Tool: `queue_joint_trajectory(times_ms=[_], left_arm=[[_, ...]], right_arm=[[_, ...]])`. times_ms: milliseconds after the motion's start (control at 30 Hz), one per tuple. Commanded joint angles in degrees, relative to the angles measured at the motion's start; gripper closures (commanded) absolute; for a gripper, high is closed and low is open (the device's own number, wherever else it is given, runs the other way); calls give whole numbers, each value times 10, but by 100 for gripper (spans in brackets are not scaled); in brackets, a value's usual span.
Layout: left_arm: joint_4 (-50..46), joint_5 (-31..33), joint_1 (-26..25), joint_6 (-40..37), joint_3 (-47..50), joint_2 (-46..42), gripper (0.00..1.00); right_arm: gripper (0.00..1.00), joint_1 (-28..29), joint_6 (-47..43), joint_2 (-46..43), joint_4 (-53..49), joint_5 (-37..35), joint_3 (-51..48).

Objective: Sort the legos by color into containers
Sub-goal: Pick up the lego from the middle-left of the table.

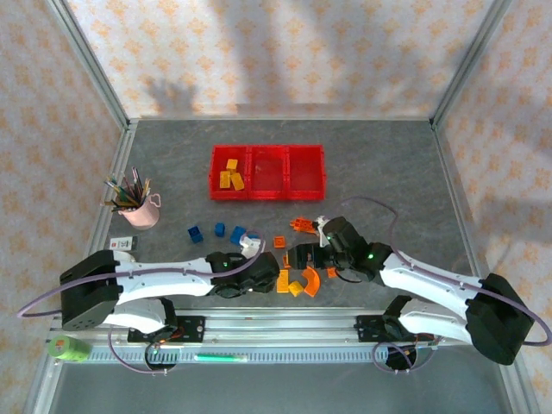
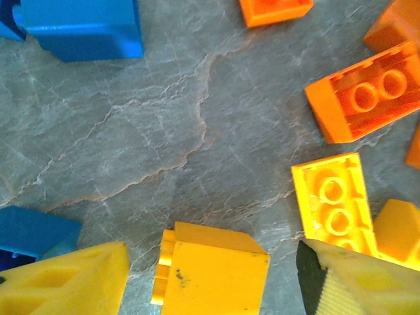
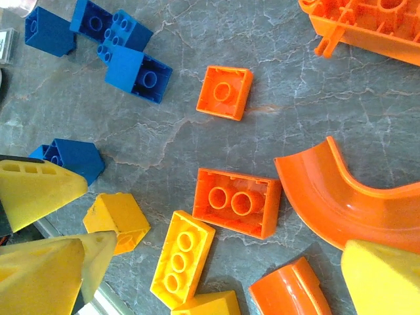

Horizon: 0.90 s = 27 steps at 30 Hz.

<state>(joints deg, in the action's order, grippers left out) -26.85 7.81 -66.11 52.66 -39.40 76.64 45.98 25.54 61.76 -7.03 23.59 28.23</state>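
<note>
My left tool [image 2: 211, 259] sits low over the grey stone-look worktop [image 2: 164, 131], released. Its yellow fingertips [image 2: 72, 282] stand either side of a small yellow plastic brick [image 2: 216, 285] w/ a strip of worktop showing each side, so nothing is gripped. Just right of that lies a flat yellow three-stud brick [image 2: 331, 203], and past it an orange two-stud brick [image 2: 367, 98]. Blue plastic bricks [image 2: 85, 26] sit at the top left of that wrist view.

My right tool [image 3: 213, 248] is released too, fingers spread wide, holding nothing. Btwn and just beyond its fingers lie the orange two-stud brick and the flat yellow three-stud brick, w/ an orange curved arch [image 3: 335, 197] to the right. Further out: a small orange square brick [image 3: 224, 92], a long orange plate [image 3: 367, 26] at the top edge, more blue bricks top left.

From above, both tools meet nose to nose near the front edge, in the orange/yellow pile. The three joined red mesh plastic bins [image 1: 306, 168] stand well apart, toward the far side. The left compt holds three yellow bricks [image 1: 226, 179]. Three loose blue bricks lie btwn the bins and my left arm. A pink cup of pencils [image 1: 142, 210] stands at the left.
</note>
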Motion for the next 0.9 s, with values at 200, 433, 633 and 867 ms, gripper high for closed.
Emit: queue_joint_trajectory(times_ms=[200, 433, 633, 867], left_arm=[[-5, 15, -11, 0, -19, 47, 27], [8, 17, -11, 0, -11, 68, 32], [22, 19, -11, 1, 1, 59, 48], [16, 30, -11, 6, 0, 38, 55]], right_arm=[[0, 3, 7, -9, 19, -7, -6], [0, 3, 8, -10, 30, 5, -7], [0, 2, 6, -5, 32, 3, -2], [0, 2, 5, -11, 29, 7, 9]])
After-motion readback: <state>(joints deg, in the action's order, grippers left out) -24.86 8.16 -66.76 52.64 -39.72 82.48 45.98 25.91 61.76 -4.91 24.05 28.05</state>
